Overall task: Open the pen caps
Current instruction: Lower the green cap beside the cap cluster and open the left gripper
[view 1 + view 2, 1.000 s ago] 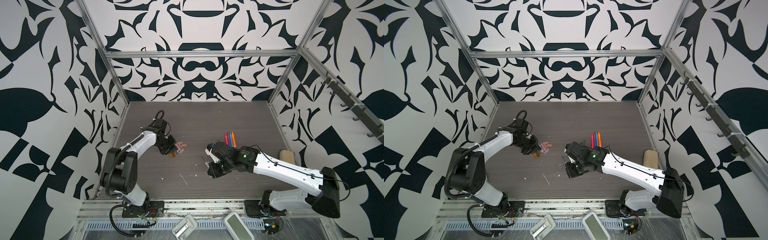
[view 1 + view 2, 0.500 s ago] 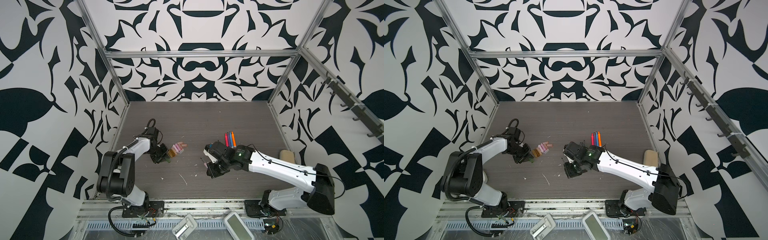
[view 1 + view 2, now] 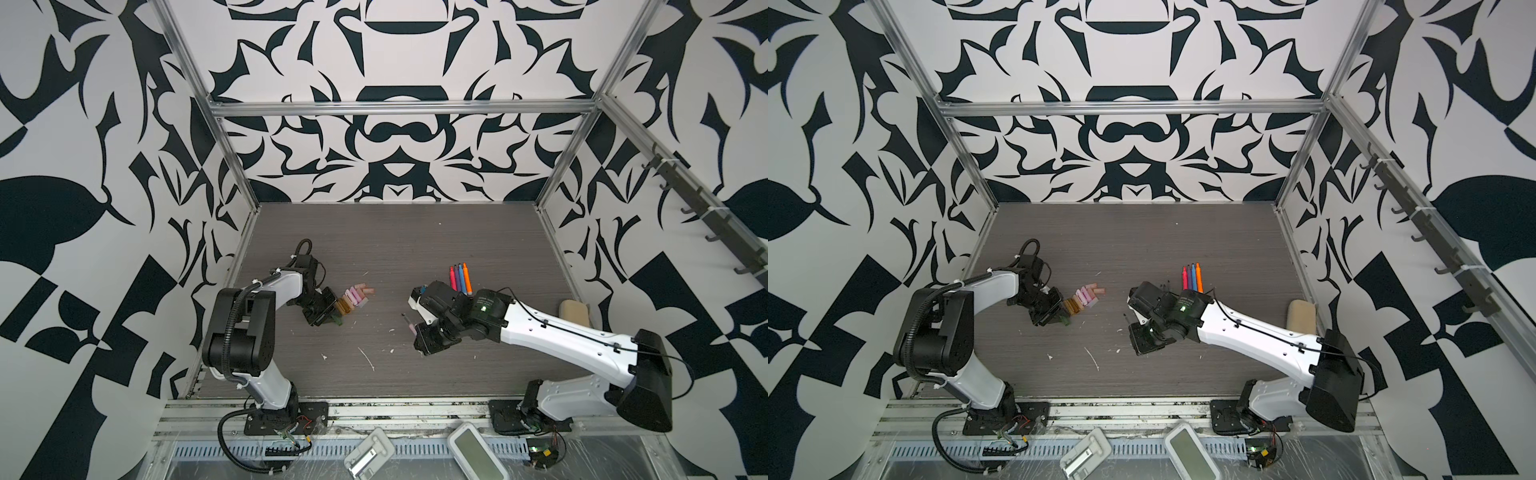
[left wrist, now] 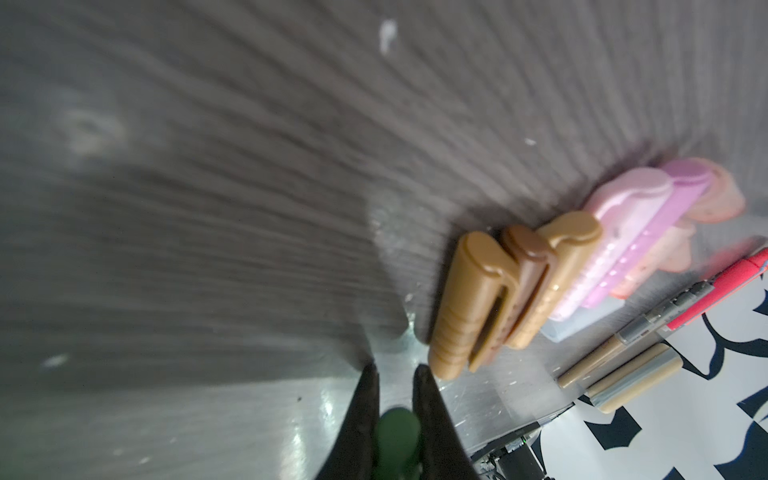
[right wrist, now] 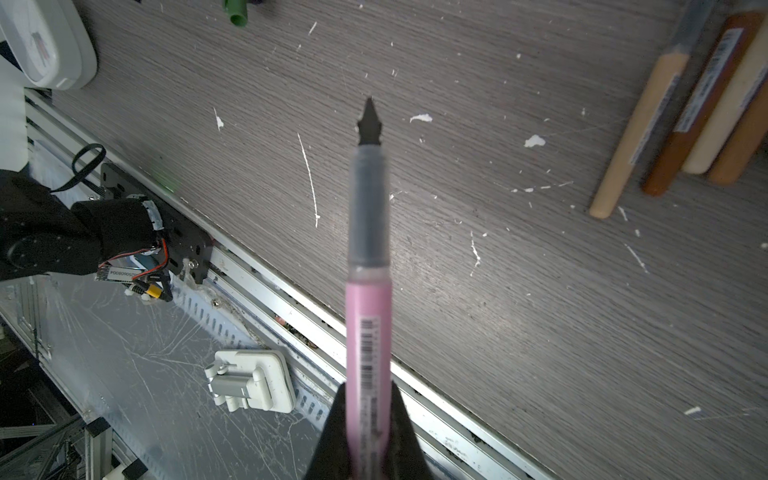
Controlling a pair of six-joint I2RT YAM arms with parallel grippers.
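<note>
Worktop (image 3: 415, 241): grey wood grain; flecked with white specks
Right end effector (image 5: 368, 392): clamped on the pink pen; held over the worktop's middle, nearer the front edge
Left end effector (image 4: 395, 374): closed on the green cap; low over the worktop, toward the left edge
Bright pens (image 3: 459, 277): four side by side; flat; right of centre
Muted pens (image 5: 685, 104): tan and brown barrels lying together near the right end effector
Pink pen (image 5: 368, 291): uncapped; dark tip bare
Row of caps (image 3: 355, 297): tan, brown, pink, peach; touching; just beside the left end effector
Green cap (image 4: 395, 432): between the fingers; apart from the row
</note>
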